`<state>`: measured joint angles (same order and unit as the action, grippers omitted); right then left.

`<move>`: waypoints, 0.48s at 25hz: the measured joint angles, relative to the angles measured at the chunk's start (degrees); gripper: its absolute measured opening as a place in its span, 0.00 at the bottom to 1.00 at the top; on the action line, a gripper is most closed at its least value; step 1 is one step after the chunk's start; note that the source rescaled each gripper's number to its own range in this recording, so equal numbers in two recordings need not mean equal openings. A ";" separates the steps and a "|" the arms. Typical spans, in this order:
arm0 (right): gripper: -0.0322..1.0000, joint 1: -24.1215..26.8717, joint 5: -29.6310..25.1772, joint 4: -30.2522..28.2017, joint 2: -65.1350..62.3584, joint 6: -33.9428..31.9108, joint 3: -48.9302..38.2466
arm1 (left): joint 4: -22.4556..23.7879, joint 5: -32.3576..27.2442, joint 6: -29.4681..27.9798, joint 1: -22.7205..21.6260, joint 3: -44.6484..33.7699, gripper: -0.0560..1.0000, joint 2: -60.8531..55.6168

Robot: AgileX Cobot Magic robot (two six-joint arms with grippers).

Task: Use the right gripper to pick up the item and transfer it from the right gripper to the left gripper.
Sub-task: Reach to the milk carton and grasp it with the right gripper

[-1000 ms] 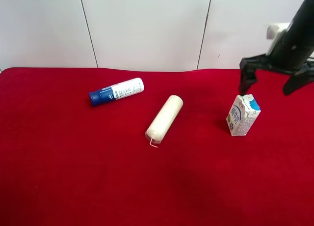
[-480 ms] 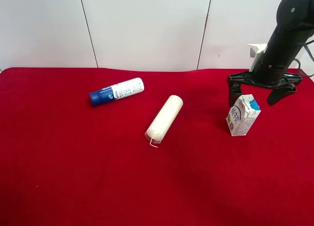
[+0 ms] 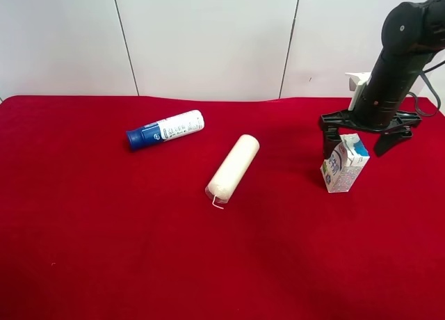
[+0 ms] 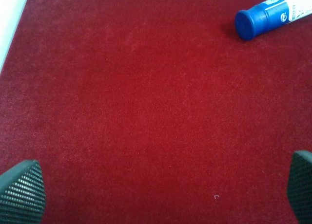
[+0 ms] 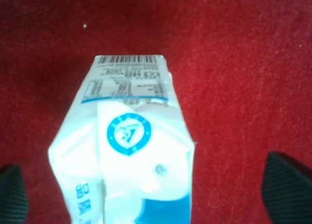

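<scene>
STEP: grasp item (image 3: 343, 168).
- Item upright on red surface (image 3: 125, 257), at 3 o'clock of cream roll (image 3: 233, 167).
- My right fingers (image 5: 288, 185) wide, one on each side of item top, clear of both faces.
- Judgement: descend slightly, centre item between fingers, close evenly on flat side walls. Light squeeze only; thin box likely to dent or tip.
- My left fingers (image 4: 22, 192) wide, empty, over bare surface, with blue-capped tube (image 4: 253, 23) near.
- Roll at 9 o'clock and tube at 10 o'clock of item, both well apart. Nothing obstructs grasp.
</scene>
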<state>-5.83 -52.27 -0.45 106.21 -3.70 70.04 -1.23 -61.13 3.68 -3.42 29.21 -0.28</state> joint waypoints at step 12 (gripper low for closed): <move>0.04 0.00 0.36 -0.46 0.00 0.00 0.00 | 0.00 0.00 0.00 0.00 0.00 1.00 0.00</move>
<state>-5.83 -51.91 -0.91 106.21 -3.70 70.04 -1.23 -61.13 3.68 -3.42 29.21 -0.28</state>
